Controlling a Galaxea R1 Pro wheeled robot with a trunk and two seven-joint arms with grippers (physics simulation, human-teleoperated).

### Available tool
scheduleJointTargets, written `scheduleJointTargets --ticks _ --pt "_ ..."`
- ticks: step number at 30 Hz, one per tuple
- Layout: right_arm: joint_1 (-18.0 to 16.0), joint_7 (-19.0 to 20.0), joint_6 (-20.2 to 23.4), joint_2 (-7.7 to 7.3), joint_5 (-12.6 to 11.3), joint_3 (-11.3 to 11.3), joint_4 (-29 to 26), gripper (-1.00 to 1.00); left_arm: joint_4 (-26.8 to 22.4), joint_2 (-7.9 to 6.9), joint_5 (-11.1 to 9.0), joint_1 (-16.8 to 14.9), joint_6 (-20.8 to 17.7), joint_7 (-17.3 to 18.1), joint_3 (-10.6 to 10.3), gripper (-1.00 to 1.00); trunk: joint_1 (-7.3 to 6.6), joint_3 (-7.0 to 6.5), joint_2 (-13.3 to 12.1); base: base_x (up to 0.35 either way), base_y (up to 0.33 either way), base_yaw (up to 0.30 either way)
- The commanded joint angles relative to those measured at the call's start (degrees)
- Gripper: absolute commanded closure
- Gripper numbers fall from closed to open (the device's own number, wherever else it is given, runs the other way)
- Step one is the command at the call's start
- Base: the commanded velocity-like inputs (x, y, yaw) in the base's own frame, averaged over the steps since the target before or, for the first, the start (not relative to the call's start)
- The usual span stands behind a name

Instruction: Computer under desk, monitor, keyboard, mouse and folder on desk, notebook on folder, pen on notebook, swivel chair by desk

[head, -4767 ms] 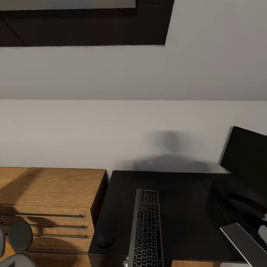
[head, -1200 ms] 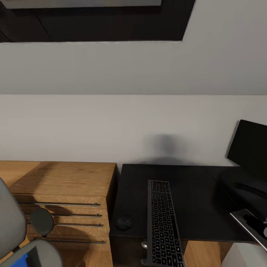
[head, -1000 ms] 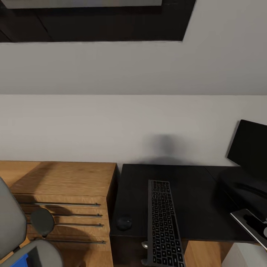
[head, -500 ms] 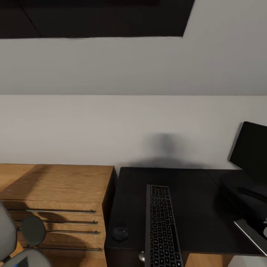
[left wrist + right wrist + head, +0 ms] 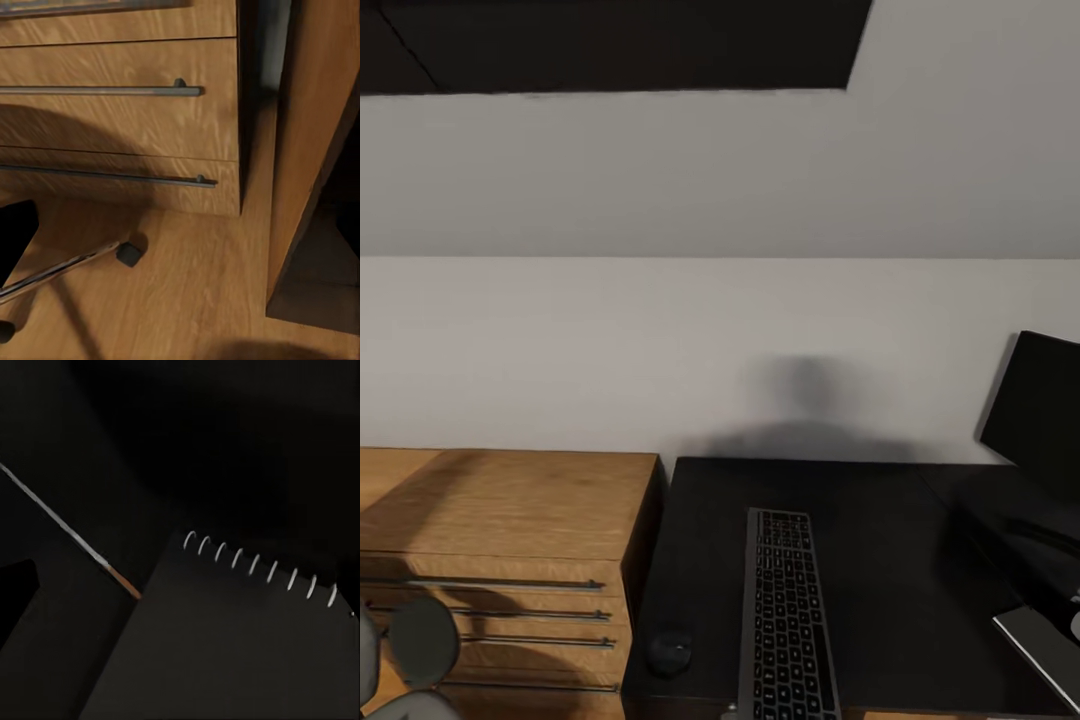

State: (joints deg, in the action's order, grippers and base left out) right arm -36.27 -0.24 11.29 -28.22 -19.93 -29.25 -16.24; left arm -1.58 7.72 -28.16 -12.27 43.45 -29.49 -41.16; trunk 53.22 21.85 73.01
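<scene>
The black desk (image 5: 890, 520) fills the lower right of the head view. On it the keyboard (image 5: 785, 620) lies lengthwise. The small black mouse (image 5: 670, 652) sits to its left, near the desk's front corner. At the right edge stands the monitor (image 5: 1045, 410), with a flat grey slab (image 5: 1040, 650) in front of it. In the right wrist view a spiral-bound notebook (image 5: 225, 652) lies in shadow on the desk. The thin silver line beside it is a gap in the desk, its orange end at the notebook's corner. A grey armrest of the swivel chair (image 5: 422, 640) shows at lower left. The folder and computer are out of view.
A low wooden drawer cabinet (image 5: 500, 540) with bar handles stands against the desk's left side. The left wrist view shows its drawers (image 5: 112, 112), a chair leg with a castor (image 5: 129, 253), wood floor and a wooden side panel (image 5: 300, 150). A grey wall rises behind.
The whole head view has shifted, so the camera moved. The chair has slid toward the lower left corner and its blue folder has left the picture. Keyboard and mouse keep their places on the desk.
</scene>
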Motion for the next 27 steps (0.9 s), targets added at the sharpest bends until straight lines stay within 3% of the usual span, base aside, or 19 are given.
scheduleJointTargets --ticks 1,5,11,13,27 --pt "-0.02 -0.03 0.25 0.0 -0.41 -0.14 -0.08 -1.0 0.02 0.02 -0.22 -0.04 0.08 -0.39 -0.5 -1.0 0.01 0.07 0.04 0.14 -0.2 0.0" --pt "-0.02 -0.03 0.15 0.0 -0.38 -0.15 -0.1 -1.0 0.04 0.01 -0.22 -0.04 0.06 -0.39 -0.49 -1.0 0.01 0.07 0.04 0.156 -0.234 0.0" --pt "-1.58 1.53 -1.78 1.95 -2.39 -0.7 1.84 -1.0 0.17 0.3 -0.56 -0.04 0.16 -0.68 0.5 -1.0 0.01 0.07 0.04 0.0 0.0 0.0" --pt "-1.59 1.52 -1.59 1.82 -2.43 -0.74 2.49 -1.0 0.18 0.32 -0.56 -0.04 0.15 -0.71 0.45 -1.0 0.01 0.07 0.04 0.0 0.0 0.0" --pt "-2.54 2.98 -1.28 6.36 -2.34 -1.23 -1.89 -1.0 0.11 -0.89 -0.48 -0.04 0.14 -0.32 0.38 -1.0 0.01 0.07 0.04 0.0 0.0 0.0"
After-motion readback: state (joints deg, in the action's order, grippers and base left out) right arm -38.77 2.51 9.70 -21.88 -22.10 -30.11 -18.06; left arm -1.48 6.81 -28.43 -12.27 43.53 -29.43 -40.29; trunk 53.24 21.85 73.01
